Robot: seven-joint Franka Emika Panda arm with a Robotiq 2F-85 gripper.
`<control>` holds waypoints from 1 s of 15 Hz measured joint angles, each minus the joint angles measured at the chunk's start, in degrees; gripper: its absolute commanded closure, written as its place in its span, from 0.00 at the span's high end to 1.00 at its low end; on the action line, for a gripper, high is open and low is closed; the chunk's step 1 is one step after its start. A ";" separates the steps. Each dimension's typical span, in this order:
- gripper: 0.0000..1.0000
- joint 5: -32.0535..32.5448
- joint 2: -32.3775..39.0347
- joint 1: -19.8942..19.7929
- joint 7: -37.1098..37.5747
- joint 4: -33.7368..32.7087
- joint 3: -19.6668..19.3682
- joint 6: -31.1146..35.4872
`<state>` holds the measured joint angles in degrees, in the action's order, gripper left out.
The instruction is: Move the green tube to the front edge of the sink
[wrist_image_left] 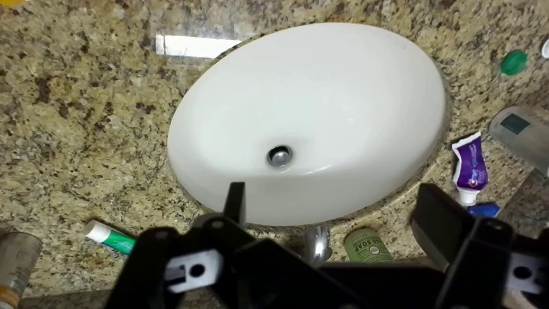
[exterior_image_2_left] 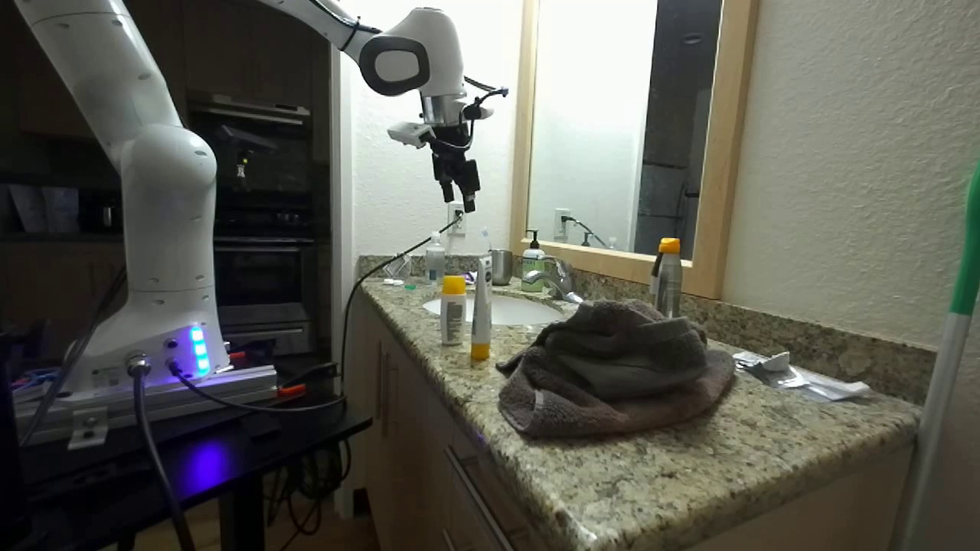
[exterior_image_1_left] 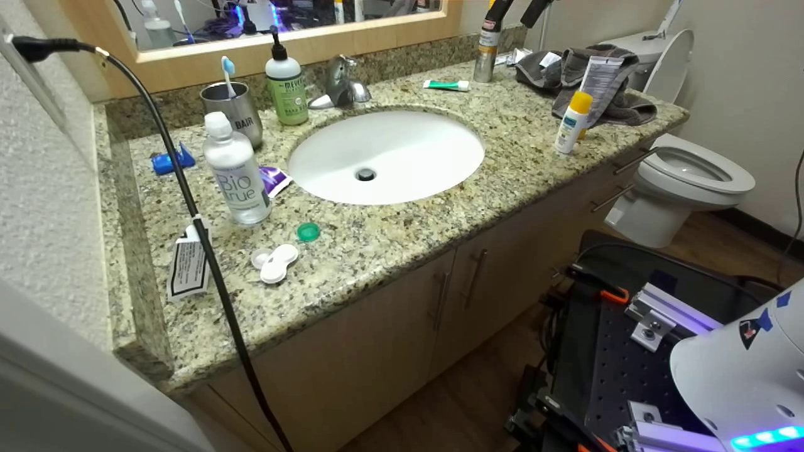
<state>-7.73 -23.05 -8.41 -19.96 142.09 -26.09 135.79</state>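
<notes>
Sm. green-and-white plastic tube (exterior_image_1_left: 446, 85), past far side of white oval sink (exterior_image_1_left: 386, 157), prob. light, squashy, slick; pinch mid-body gently. Jaws apart, empty.

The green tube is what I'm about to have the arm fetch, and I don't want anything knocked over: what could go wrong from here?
The open gripper might bump the tall can or the faucet on its way down, since the green tube lies between them. If the tube is then carried straight over the sink, a loose grip could drop it in.
</notes>
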 measured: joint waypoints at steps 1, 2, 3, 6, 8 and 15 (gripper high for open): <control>1.00 0.98 1.02 0.04 -1.07 -0.69 0.10 -0.99; 1.00 2.10 3.00 0.05 -1.84 -2.19 0.15 -1.47; 1.00 4.11 5.74 0.05 -1.38 -4.44 0.15 -0.63; 1.00 9.74 15.78 0.02 1.89 -14.00 0.12 2.75; 1.00 13.32 22.73 -1.20 5.56 -20.38 1.31 5.39; 1.00 16.08 27.04 -3.33 9.95 -24.24 3.59 7.02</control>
<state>8.35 3.99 -11.74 -10.01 117.85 -22.50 142.81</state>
